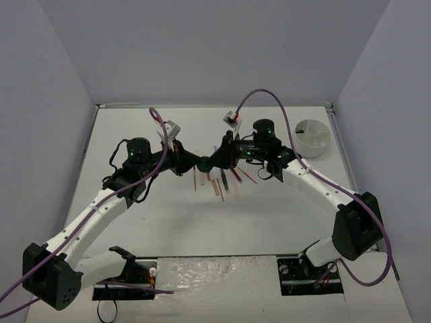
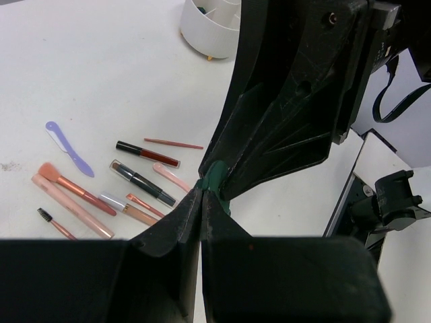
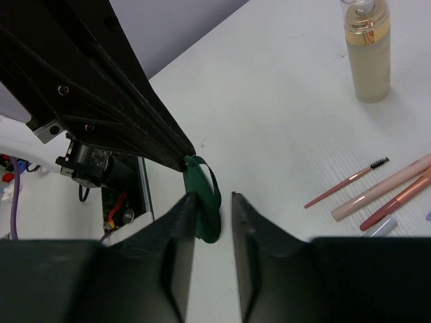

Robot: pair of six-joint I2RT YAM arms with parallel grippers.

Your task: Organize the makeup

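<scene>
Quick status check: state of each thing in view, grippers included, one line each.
left gripper: shut on the dark green disc, held above the table.
right gripper: open, jaws either side of the disc's edge, not clamped.
bottle: upright on the table.
pencil-like sticks: lying flat, loose on the table.
white divided bowl: upright, at the far right.

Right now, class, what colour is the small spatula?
The spatula is lilac, clearest in the left wrist view.
</scene>
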